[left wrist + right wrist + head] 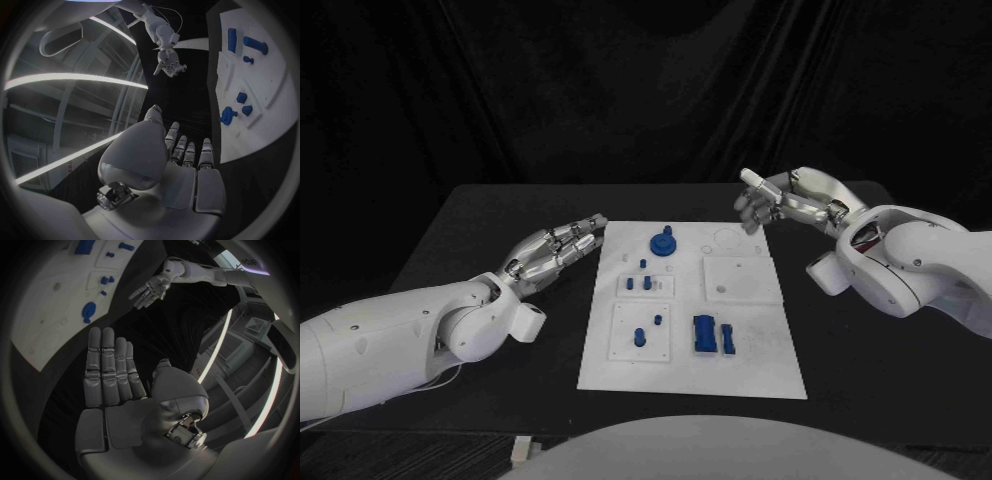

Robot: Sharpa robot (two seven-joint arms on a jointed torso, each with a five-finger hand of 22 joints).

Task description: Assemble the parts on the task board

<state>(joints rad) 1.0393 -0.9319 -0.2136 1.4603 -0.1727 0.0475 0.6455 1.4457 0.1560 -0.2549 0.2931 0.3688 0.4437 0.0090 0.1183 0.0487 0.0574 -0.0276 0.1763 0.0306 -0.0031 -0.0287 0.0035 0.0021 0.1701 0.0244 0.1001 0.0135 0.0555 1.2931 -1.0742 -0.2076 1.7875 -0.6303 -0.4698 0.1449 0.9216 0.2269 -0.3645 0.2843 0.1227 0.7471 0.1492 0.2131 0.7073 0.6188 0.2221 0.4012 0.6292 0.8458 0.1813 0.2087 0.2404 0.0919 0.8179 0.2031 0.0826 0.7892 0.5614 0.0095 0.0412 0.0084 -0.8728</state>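
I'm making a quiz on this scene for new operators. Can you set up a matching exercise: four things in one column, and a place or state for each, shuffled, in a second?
Things:
1. left hand
2. right hand
3. round blue part
4. blue block

Places or states:
A. on the task board, in the half nearer the robot
B. open, beside the board's left edge
C. on the board near its far edge
D. open, raised past the board's far right corner

Pairs: 1-B, 2-D, 3-C, 4-A
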